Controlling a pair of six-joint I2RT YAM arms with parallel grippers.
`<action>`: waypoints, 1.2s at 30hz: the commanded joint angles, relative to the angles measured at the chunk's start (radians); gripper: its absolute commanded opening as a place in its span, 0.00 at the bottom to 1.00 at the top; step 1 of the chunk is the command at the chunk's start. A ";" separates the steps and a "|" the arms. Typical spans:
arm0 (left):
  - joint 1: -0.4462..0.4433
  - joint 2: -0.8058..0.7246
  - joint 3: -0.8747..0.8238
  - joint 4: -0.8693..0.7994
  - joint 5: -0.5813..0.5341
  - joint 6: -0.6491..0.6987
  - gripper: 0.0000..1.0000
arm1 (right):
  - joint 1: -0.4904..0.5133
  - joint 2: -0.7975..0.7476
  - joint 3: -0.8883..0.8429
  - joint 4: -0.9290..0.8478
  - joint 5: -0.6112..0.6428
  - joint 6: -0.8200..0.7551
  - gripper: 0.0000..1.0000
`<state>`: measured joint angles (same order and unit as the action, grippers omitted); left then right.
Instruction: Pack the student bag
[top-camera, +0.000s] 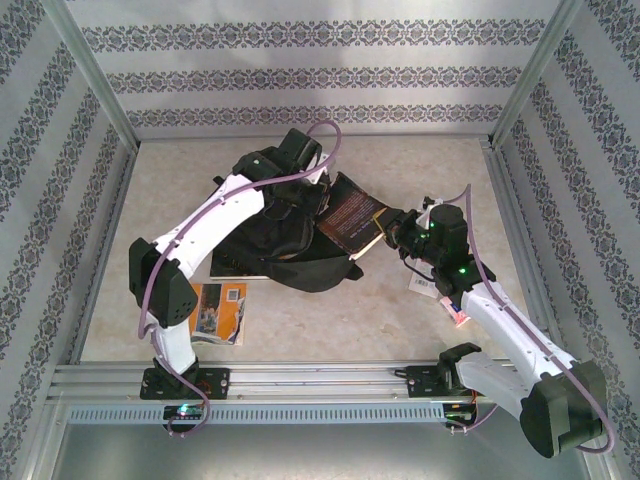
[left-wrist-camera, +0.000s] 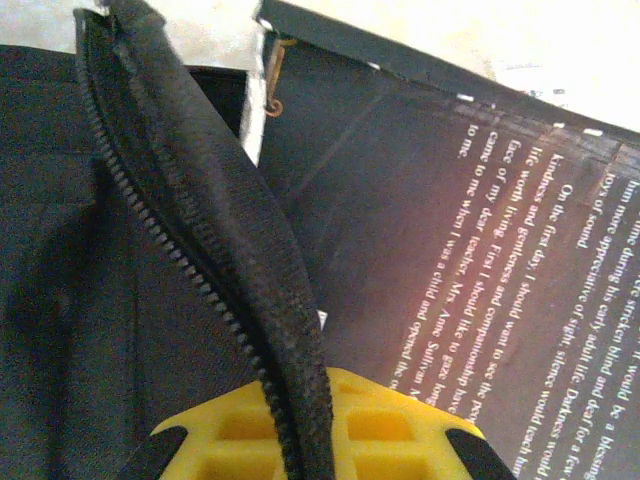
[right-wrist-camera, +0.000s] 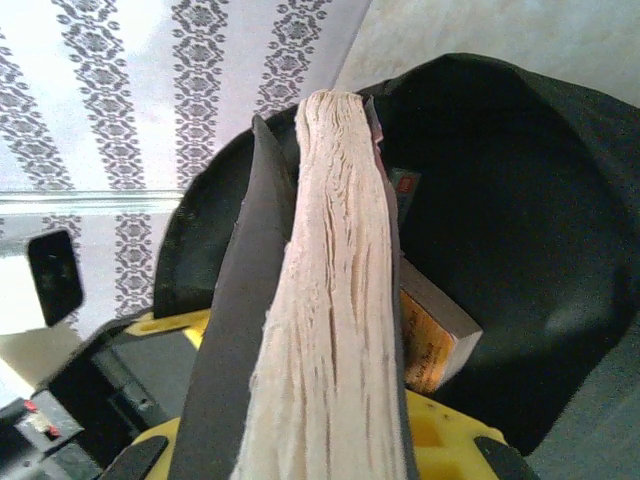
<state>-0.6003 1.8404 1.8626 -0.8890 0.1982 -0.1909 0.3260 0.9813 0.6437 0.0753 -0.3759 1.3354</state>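
The large black soft fabric backpack (top-camera: 285, 245) lies mid-table, its mouth facing right. The left gripper (left-wrist-camera: 300, 445) is clenched on the backpack's zippered rim (left-wrist-camera: 200, 260). The right gripper (top-camera: 393, 235) grasps a dark-covered paperback book (top-camera: 352, 218), whose left end is at the mouth. An orange booklet (top-camera: 220, 310) lies on the table, near left.
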 joint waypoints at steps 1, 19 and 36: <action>0.004 -0.050 0.088 -0.043 -0.095 0.045 0.00 | 0.018 -0.049 0.025 -0.027 -0.016 -0.062 0.00; 0.033 -0.115 0.234 -0.104 -0.194 0.091 0.00 | 0.098 0.079 0.056 0.033 -0.171 -0.039 0.00; 0.033 -0.076 0.356 -0.115 -0.136 0.069 0.00 | 0.301 0.681 0.486 0.238 0.045 -0.095 0.00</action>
<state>-0.5690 1.7752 2.1403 -1.0706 0.0341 -0.1230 0.6003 1.5894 1.0412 0.1684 -0.4099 1.2503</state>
